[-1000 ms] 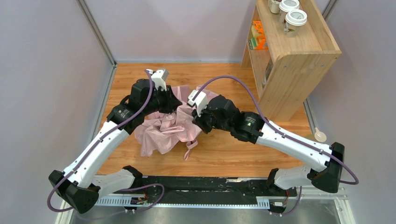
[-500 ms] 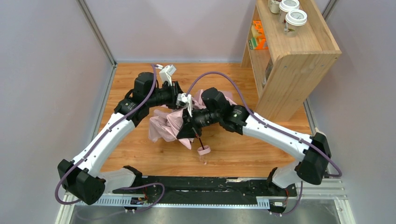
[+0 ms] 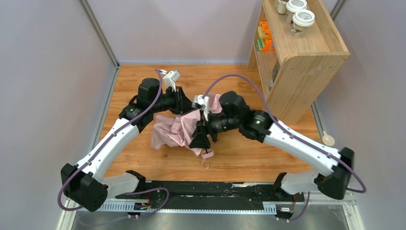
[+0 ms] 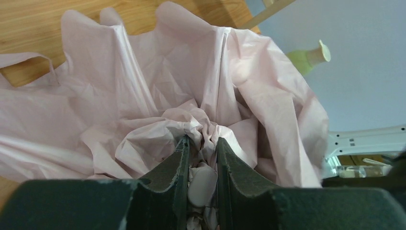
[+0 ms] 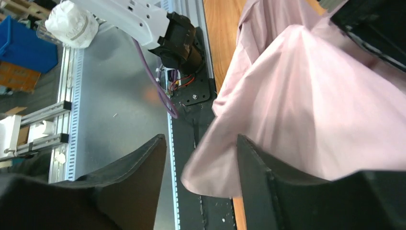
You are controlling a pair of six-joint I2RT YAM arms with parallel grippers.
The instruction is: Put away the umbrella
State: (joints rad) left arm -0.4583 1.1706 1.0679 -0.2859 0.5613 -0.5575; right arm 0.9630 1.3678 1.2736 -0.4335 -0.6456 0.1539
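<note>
umbrella (image 3: 170,134), pink and crumpled, left fingers (image 4: 177,167) pinching its fabric, right fingers (image 5: 139,167) spread beside it

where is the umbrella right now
Top view: the umbrella sits crumpled at the middle of the table, left of the wooden shelf; the left gripper pinches its fabric and the right gripper is open at its near side.

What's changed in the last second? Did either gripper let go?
The right gripper has opened, releasing the umbrella; the canopy hangs loose by its jaws. Spread on the table a second ago, the canopy is now bunched up and lifted. The left gripper stays clamped on the umbrella's centre. Shelf and cups unchanged.
</note>
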